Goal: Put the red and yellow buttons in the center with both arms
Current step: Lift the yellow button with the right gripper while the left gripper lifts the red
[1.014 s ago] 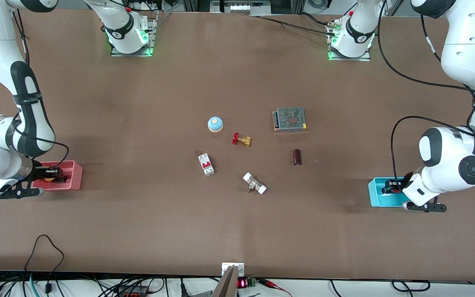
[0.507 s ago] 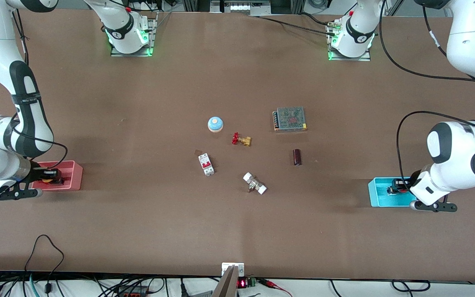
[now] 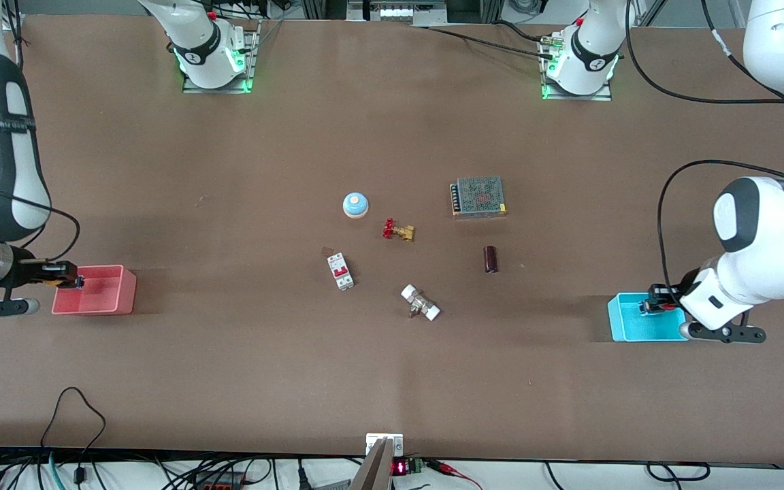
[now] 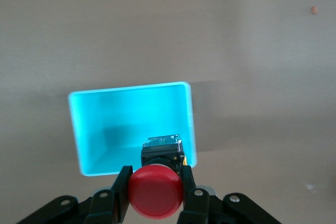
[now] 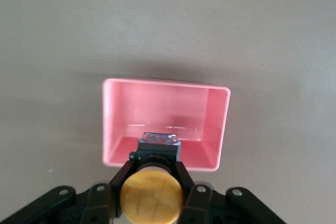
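My left gripper (image 3: 657, 300) is shut on the red button (image 4: 156, 191), holding it up over the cyan bin (image 3: 627, 325); the bin also shows below it in the left wrist view (image 4: 105, 124). My right gripper (image 3: 65, 277) is shut on the yellow button (image 5: 151, 194), holding it up over the outer edge of the pink bin (image 3: 120, 299); the bin lies below it in the right wrist view (image 5: 168, 108). In the front view both buttons are mostly hidden by the fingers. The brown table center (image 3: 392, 272) lies between the two bins.
Around the center lie a blue-domed button (image 3: 355, 205), a red-handled brass valve (image 3: 397, 230), a white and red breaker (image 3: 340, 270), a white-ended fitting (image 3: 420, 303), a dark cylinder (image 3: 491, 258) and a mesh power supply (image 3: 478, 196).
Both grippers have risen out of their bins with the buttons held. The right gripper shifted toward the right arm's end of the table; the left gripper shifted slightly outward over the cyan bin.
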